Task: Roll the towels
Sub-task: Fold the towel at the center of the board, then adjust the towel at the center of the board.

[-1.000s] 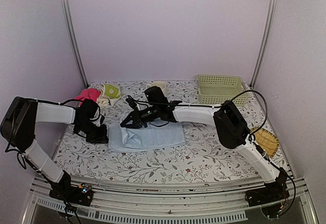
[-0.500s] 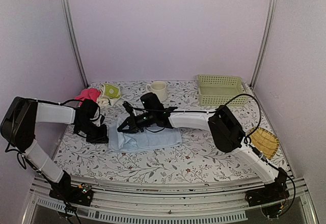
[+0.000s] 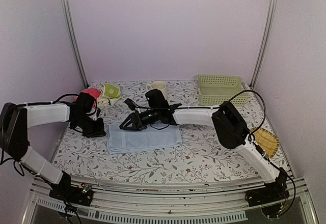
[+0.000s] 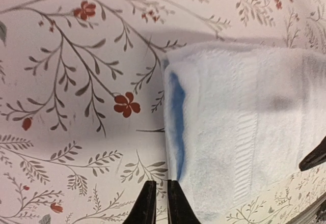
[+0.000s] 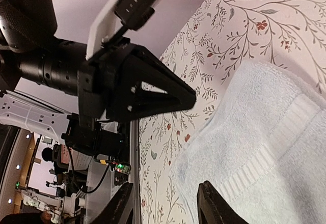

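Since a moment ago the bunched-up part of the pale blue towel (image 3: 145, 137) has come down, so it now lies flat, and your left arm has pulled back a little from it. Start at the towel's left side. Your left gripper (image 3: 99, 131) hangs low just beside the towel's left edge, over the flowery tablecloth (image 3: 204, 158). Its fingers are pinched nearly together and nothing is between them. That arm reaches in from the left with its elbow bent, the claw pointing down. The small yellow-green towel (image 3: 109, 91) sits behind the blue towel, off to the left, and it is not rolled yet. Your right gripper (image 3: 128, 124) is at the blue towel's far left corner. Its fingers are partly open and hold nothing. That arm stretches a long way across, lying low over the towel's far edge. I think the rolling has not begun. To do it well, grab one short end with both claws, one near each corner. Keep the edge straight, tuck it tight, and turn it over slowly so the roll stays even.
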